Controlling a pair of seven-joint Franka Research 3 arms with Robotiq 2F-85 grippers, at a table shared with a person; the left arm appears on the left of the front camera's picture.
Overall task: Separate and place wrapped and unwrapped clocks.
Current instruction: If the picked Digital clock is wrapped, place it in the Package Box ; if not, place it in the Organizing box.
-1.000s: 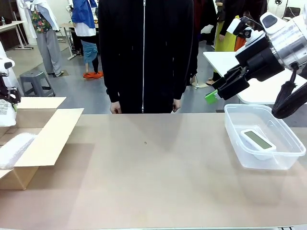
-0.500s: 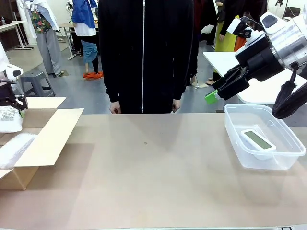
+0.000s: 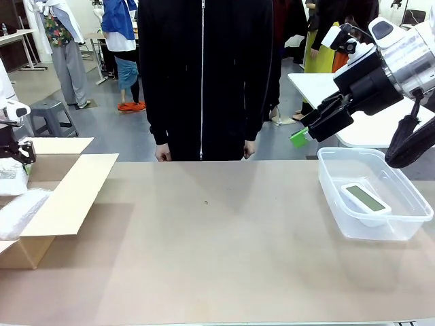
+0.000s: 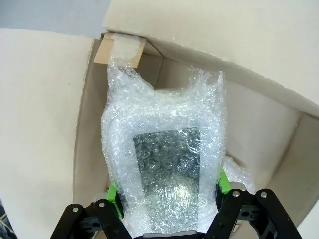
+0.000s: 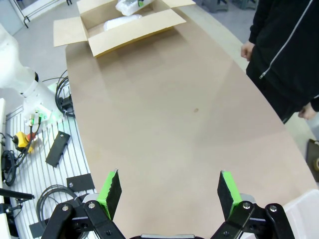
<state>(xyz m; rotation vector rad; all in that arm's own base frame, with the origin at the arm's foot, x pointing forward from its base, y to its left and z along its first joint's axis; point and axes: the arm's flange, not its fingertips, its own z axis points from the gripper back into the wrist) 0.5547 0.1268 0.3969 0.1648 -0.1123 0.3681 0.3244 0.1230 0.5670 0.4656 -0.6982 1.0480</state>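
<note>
My left gripper (image 4: 168, 191) hangs over the open cardboard box (image 4: 89, 149). A wrapped clock (image 4: 164, 159) in whitish bubble wrap lies between its spread green pads (image 4: 113, 199), down inside the box. From the front, this gripper (image 3: 17, 151) sits at the far left above that wrapped clock (image 3: 10, 178), and a second wrapped clock (image 3: 20, 207) lies in the box nearer me. The unwrapped clock (image 3: 366, 197), white with a grey-green screen, rests in the clear plastic tub (image 3: 380, 231). My right gripper (image 3: 302, 130) is open and empty, high above the tub's left end.
A person in black stands at the table's far side, hands (image 3: 163, 155) hanging at the edge. The box's flap (image 3: 68, 197) spreads over the left of the table. In the right wrist view the box (image 5: 129, 30) lies far off and my right gripper (image 5: 168, 191) is over bare tabletop.
My left gripper has come down with the wrapped clock into the box and its jaws have spread. The right arm and the person have not moved.
</note>
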